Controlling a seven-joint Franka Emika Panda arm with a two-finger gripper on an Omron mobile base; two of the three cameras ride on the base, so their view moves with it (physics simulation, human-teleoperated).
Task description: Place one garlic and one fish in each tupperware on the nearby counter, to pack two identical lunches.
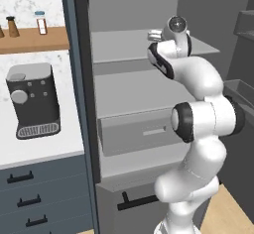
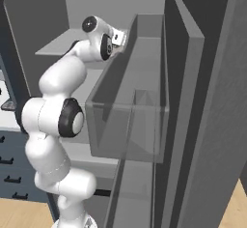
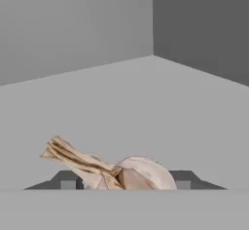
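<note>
A garlic (image 3: 141, 173) with a papery tan stem lies on the grey shelf (image 3: 146, 107) of an open cabinet, in the hand view. My gripper (image 3: 126, 181) is shut on the garlic, a dark fingertip (image 3: 67, 180) showing on each side of the bulb. From the base cameras, the hand (image 1: 158, 34) reaches in over the upper shelf (image 1: 119, 47), and the hand (image 2: 119, 38) shows again from the right side. The counter (image 1: 44, 148) stands to the left of the cabinet. The fish and the tupperware are out of view.
A dark coffee machine (image 1: 33, 101) stands on the counter under a wooden wall shelf (image 1: 34, 40) with small bottles. Inside the cabinet, a grey drawer (image 1: 134, 136) sits below the shelves. The open door's clear bin (image 2: 128, 125) hangs close on the arm's right.
</note>
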